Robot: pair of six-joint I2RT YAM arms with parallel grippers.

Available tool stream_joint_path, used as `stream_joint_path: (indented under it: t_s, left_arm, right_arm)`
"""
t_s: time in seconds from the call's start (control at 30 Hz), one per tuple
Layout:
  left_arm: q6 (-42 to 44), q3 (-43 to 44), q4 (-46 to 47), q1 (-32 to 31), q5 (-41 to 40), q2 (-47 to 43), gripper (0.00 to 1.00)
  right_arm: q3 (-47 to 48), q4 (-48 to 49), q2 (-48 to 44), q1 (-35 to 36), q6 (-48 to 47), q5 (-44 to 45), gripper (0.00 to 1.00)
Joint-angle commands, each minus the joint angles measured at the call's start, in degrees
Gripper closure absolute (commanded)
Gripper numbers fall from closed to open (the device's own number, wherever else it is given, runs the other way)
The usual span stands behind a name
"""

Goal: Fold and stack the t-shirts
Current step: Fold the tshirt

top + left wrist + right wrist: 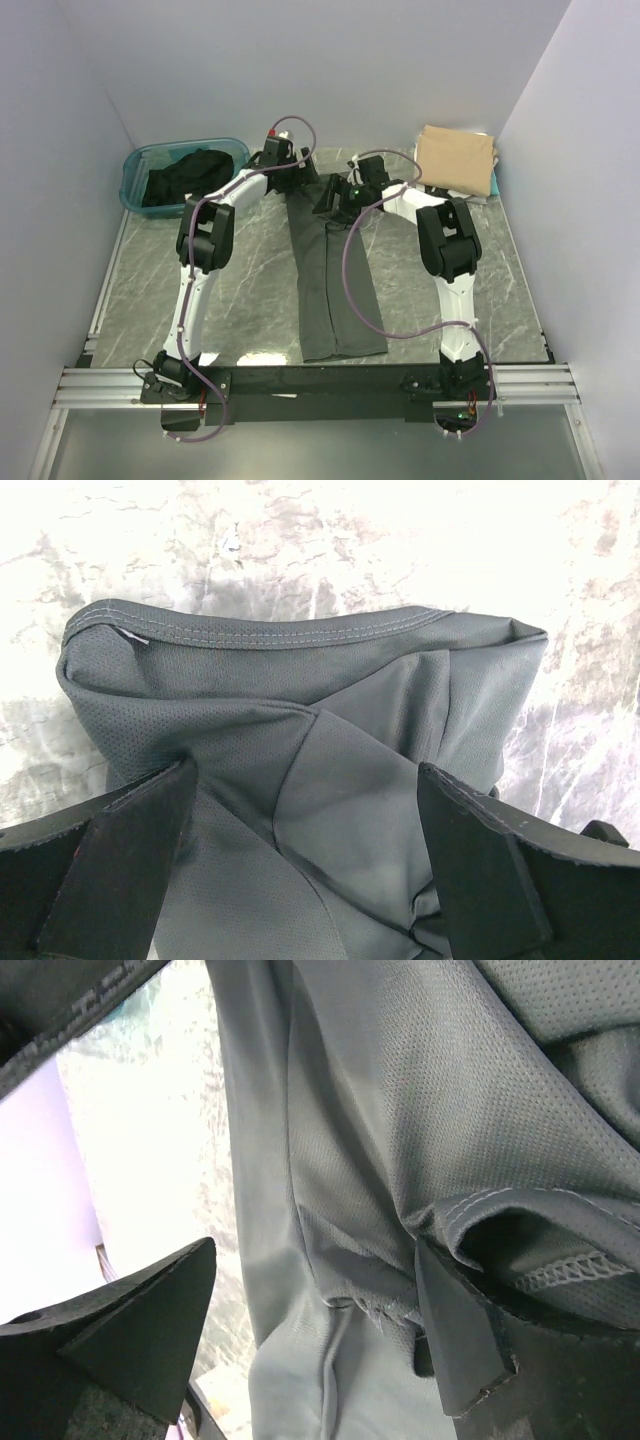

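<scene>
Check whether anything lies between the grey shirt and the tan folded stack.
Only the right arm crosses the gap between the charcoal-grey t-shirt and the tan t-shirt; no other object shows there.

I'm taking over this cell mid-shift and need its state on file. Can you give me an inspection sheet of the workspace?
Surface: grey marble-pattern table.
Job's things: grey t-shirt folded into a long strip, centre; black t-shirt bunched in the teal tub, far left; tan t-shirt folded, far right.
Clutter: nothing seen beyond the tub.
Grippers: left gripper and right gripper both open at the grey shirt's far end.
Cables: right arm's cable loops over the grey shirt's edge; left arm's cable hangs by its arm.
Surroundings: white walls on three sides; metal rail at the near edge.
</scene>
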Motion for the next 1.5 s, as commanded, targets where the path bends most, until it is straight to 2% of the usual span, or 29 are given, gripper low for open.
stream_joint_path:
  t_s: [0.0,0.27,0.5,0.63,0.73,0.87,0.97,1.03,1.07,1.1,1.13,1.17,1.2,1.27,1.3,1.37,1.47]
  left_arm:
    - [0.4,-0.5,-2.9,0.3,1.2,2.6,0.01]
    - [1.6,1.6,-2.6,0.3,1.2,3.3,0.01]
    - [2.4,11.2,-3.5,0.3,1.7,4.3,0.0]
    - [2.9,13.5,-5.8,0.1,3.7,0.6,0.0]
    - [4.0,10.3,-4.6,-1.2,3.4,-6.3,0.01]
    - [6.7,7.4,-7.8,-5.3,-0.6,-17.1,0.01]
    - [7.0,-0.3,-8.0,-8.5,-2.5,-26.4,0.0]
    - [5.6,-9.6,-7.9,-10.2,-5.9,-31.8,0.0]
    - [3.1,-13.7,-7.2,-11.9,-6.9,-37.9,0.01]
    - [1.9,-23.0,-5.9,-13.0,-8.6,-41.1,0.01]
    - [0.5,-28.1,-2.8,-14.3,-9.1,-44.5,0.01]
    - [-2.3,-33.3,-0.9,-17.2,-9.1,-50.9,0.01]
    - [-4.4,-42.9,0.2,-18.7,-11.4,-54.0,0.01]
    - [-9.5,-51.4,1.7,-24.2,-15.2,-62.0,0.01]
    - [-12.1,-58.4,1.2,-26.1,-17.5,-64.3,0.0]
    - [-17.9,-66.7,-1.8,-31.8,-20.5,-70.0,0.01]
    - [-26.9,-73.2,-7.4,-39.6,-23.8,-76.6,0.0]
  right_arm:
    - [-4.4,0.6,-2.3,-0.7,0.0,1.8,0.13]
    - [-2.6,-4.5,-6.8,-1.0,-3.4,7.0,0.13]
    - [0.8,-10.0,-16.3,-0.9,-7.3,10.8,0.12]
    - [-7.0,-7.9,-27.4,-1.0,-6.7,14.3,0.12]
    - [-15.3,-6.7,-36.9,-0.9,-4.9,15.3,0.12]
    - [-26.8,-6.5,-50.8,-0.8,-2.5,18.3,0.1]
    - [-35.8,-7.0,-60.1,-0.8,-0.9,19.1,0.09]
    - [-42.4,-7.5,-66.6,-0.7,0.4,18.9,0.08]
    - [-44.5,-7.6,-68.7,-0.7,0.6,18.3,0.08]
    - [-46.5,-7.9,-70.5,-0.7,0.7,17.1,0.08]
    - [-49.8,-9.4,-73.8,-0.4,0.8,16.7,0.08]
    - [-51.5,-10.1,-75.3,0.0,0.7,16.5,0.08]
    - [-53.0,-10.9,-76.8,0.3,0.6,16.2,0.08]
    - [-57.1,-13.0,-80.9,1.9,0.9,16.1,0.08]
    - [-58.4,-13.6,-82.2,2.4,1.4,16.3,0.08]
    - [-61.3,-16.2,-85.0,4.2,2.0,17.4,0.08]
    - [-64.3,-19.7,-87.7,6.3,3.2,18.9,0.08]
